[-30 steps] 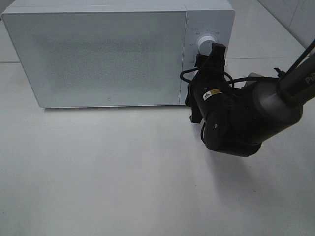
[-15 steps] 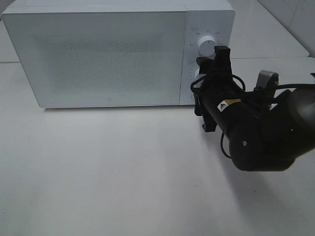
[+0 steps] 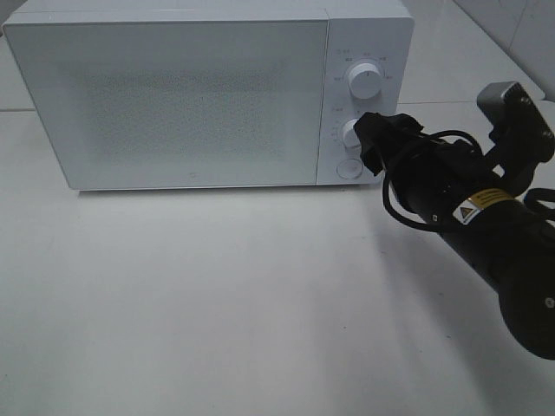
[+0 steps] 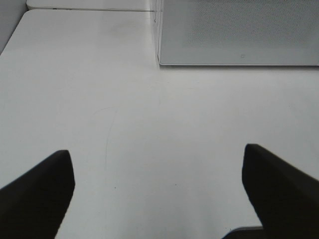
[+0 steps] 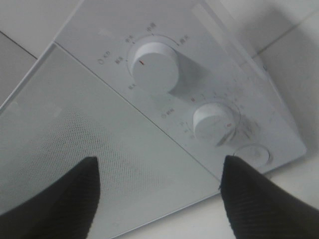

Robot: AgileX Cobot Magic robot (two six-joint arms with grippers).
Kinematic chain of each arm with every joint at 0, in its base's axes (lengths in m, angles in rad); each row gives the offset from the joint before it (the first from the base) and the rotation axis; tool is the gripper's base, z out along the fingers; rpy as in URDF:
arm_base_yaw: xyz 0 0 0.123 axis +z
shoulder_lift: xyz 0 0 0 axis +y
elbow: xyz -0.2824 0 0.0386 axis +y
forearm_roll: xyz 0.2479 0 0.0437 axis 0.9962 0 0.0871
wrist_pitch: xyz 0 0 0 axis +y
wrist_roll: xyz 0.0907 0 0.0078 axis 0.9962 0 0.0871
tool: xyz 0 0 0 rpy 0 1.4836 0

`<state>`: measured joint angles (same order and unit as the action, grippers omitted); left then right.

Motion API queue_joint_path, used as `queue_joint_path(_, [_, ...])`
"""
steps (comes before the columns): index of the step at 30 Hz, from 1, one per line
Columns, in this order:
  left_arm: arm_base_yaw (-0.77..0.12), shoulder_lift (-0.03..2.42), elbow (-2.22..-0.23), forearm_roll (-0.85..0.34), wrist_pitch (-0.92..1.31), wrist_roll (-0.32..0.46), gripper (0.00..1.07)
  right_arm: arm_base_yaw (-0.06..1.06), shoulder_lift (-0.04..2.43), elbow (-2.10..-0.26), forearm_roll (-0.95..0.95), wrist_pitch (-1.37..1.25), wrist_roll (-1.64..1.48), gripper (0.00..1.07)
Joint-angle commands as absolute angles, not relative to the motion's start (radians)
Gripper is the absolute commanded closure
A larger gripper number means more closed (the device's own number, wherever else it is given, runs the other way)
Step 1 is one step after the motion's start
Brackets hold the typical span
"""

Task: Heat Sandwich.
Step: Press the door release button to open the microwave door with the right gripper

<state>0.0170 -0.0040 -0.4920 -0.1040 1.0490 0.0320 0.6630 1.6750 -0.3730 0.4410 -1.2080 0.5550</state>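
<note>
Right claw (image 3: 371,143) is wide open, right by the 2nd knob (image 5: 215,122) on the shut microwave (image 3: 173,95), prob. to turn it. Left claw (image 4: 158,186) open too, holding nothing. The sandwich can't be seen.

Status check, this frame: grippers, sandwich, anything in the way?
Right gripper open, jaws facing the lower knob. Left gripper open over the table. Sandwich not in view; microwave door shut.

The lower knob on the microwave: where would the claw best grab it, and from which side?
Pinch the lower knob by its round rim, one finger on each side, coming straight at the control panel. It is a short cylinder sticking out from that face, and the open right gripper faces it.
</note>
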Motion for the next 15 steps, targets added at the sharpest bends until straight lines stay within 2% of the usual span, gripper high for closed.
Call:
queue_joint_path(1, [0.012, -0.026, -0.491, -0.11, 1.034, 0.028, 0.23, 0.663, 1.607, -0.363, 0.426, -1.224, 0.316, 0.35])
queue_joint_path(3, [0.012, -0.026, -0.491, -0.11, 1.034, 0.028, 0.23, 0.663, 1.593, -0.363, 0.43, -1.197, 0.261, 0.33])
queue_joint_path(4, [0.012, -0.026, -0.491, -0.11, 1.034, 0.028, 0.23, 0.663, 1.558, -0.363, 0.452, -1.139, 0.124, 0.27])
queue_joint_path(9, [0.012, -0.026, -0.491, -0.11, 1.034, 0.028, 0.23, 0.663, 1.491, -0.363, 0.522, -1.035, -0.159, 0.14])
queue_joint_path(15, [0.012, -0.026, -0.491, -0.11, 1.034, 0.028, 0.23, 0.663, 1.393, -0.363, 0.673, -0.902, -0.45, 0.07])
